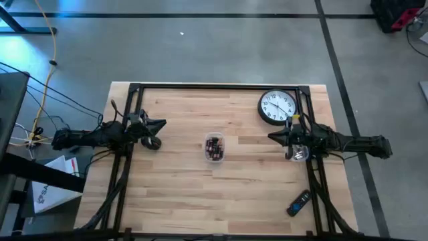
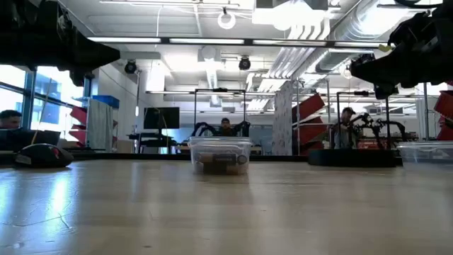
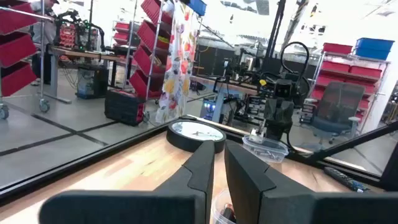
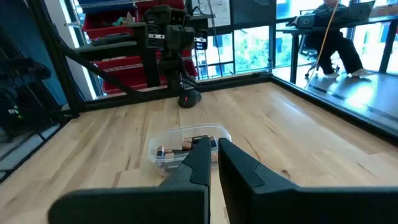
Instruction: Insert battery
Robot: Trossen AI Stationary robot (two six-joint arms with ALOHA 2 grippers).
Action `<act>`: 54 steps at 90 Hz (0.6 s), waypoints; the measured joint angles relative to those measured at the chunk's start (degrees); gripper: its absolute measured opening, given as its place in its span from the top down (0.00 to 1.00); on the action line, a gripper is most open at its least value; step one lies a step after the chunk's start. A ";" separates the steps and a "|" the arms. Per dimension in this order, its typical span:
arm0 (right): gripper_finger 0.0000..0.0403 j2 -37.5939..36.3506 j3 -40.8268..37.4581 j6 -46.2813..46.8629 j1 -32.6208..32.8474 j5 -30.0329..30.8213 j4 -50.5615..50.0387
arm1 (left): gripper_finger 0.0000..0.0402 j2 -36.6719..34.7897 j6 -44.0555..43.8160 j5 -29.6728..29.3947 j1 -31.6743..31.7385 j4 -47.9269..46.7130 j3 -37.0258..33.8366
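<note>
- Here's the wooden worktop (image 1: 180,194) from above, and dead centre sits a clear tub of batteries (image 1: 214,147), lid off, cells lying loose inside.
- The left claw (image 1: 162,124) hovers at the left side, pointing inward, well apart from the tub; its fingers (image 3: 200,168) stand nearly together with only a thin slit between them, gripping nothing.
- Just beside that claw lies a dark computer mouse (image 1: 152,142), resting on the wood.
- Over to the right, the right claw (image 1: 271,137) faces the tub from the other side, also well clear of it; fingers (image 4: 198,163) almost touching, nothing held.
- Behind the right arm, a round wall clock (image 1: 277,107) lies flat near the far right corner, face up.
- By the right arm there's a second clear container (image 1: 297,153), partly hidden under the arm; its contents look like small parts, hard to tell.
- Near the front right corner, a black remote control (image 1: 298,203) lies at a slant.
- From table height the tub (image 2: 219,156) stands alone mid-worktop, with both arms raised above the surface.
</note>
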 joint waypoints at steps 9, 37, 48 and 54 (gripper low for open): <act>1.00 0.00 0.00 2.86 0.00 0.01 0.09 | 0.94 -0.01 -0.01 0.00 0.01 0.01 0.00; 1.00 0.73 -0.01 17.98 -0.01 1.52 0.15 | 0.94 -0.01 -2.71 0.03 -0.01 0.16 0.01; 1.00 2.91 0.01 22.83 1.12 -4.82 -0.44 | 0.94 0.01 -13.11 -0.15 0.01 0.41 -0.01; 1.00 4.69 -0.01 22.27 3.23 -5.28 -0.28 | 0.94 0.01 -13.53 -2.99 0.13 2.75 -0.05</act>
